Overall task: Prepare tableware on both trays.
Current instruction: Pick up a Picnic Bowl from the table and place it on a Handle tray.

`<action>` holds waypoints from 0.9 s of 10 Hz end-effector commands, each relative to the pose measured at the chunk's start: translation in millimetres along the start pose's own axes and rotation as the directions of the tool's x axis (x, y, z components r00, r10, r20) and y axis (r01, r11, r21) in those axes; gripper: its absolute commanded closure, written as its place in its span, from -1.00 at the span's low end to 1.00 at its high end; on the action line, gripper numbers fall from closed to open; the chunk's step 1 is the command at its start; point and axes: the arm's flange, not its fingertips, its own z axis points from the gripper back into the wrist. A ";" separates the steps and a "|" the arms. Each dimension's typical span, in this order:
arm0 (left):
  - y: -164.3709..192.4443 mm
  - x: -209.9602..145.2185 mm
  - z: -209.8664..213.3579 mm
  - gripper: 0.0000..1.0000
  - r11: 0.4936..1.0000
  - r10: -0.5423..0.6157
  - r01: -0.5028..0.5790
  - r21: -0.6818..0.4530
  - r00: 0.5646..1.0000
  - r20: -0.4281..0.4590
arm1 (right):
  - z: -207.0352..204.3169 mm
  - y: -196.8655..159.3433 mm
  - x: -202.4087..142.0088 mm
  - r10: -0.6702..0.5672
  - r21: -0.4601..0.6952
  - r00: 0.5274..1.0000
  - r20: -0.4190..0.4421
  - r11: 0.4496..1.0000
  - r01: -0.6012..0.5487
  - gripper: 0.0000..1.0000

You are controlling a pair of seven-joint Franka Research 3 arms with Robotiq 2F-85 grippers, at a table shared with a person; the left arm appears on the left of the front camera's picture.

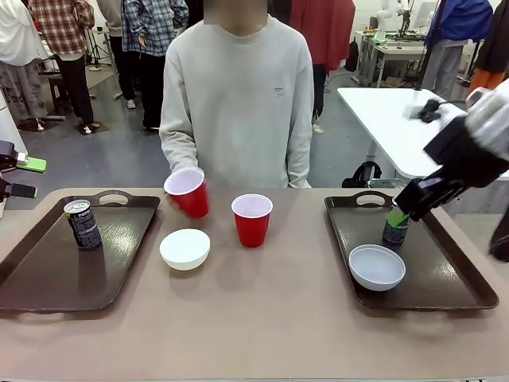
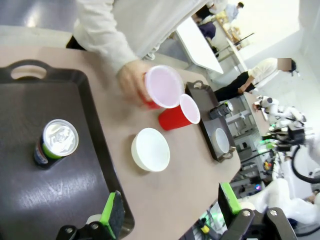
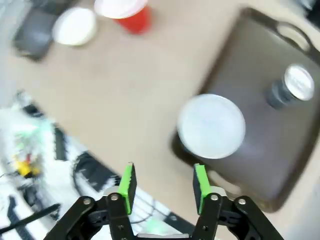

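Right claw apart, empty, near the can on the right tray.
A low swing could tip it onto the neighbouring bowl; left claw apart too.

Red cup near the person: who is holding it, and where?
The person's hand holds the tilted red cup, wrapped around its side below the rim.

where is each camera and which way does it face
front view: between the arms, facing across the table at the person; right arm shows.
left wrist view: above the left tray, facing its can; own open jaws below.
right wrist view: above the right tray, facing its bowl; own open jaws below.
shared: both wrist views catch the loose bowl.
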 end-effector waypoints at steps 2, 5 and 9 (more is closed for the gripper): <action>-1.4 0.8 -2.0 -1.00 1.000 0.008 -0.008 -0.008 1.000 0.012 | 6.3 14.1 -101.2 0.077 0.427 0.979 0.188 0.891 -0.152 -1.00; -1.4 0.8 -2.0 -1.00 1.000 0.008 -0.008 -0.008 1.000 0.012 | 2.0 13.0 -131.5 -0.153 0.515 0.950 0.272 0.857 -0.009 -1.00; -1.4 0.8 -2.0 -1.00 1.000 0.008 -0.008 -0.008 1.000 0.012 | -52.6 -33.6 -129.2 -0.354 0.643 0.925 -0.140 0.678 0.357 -1.00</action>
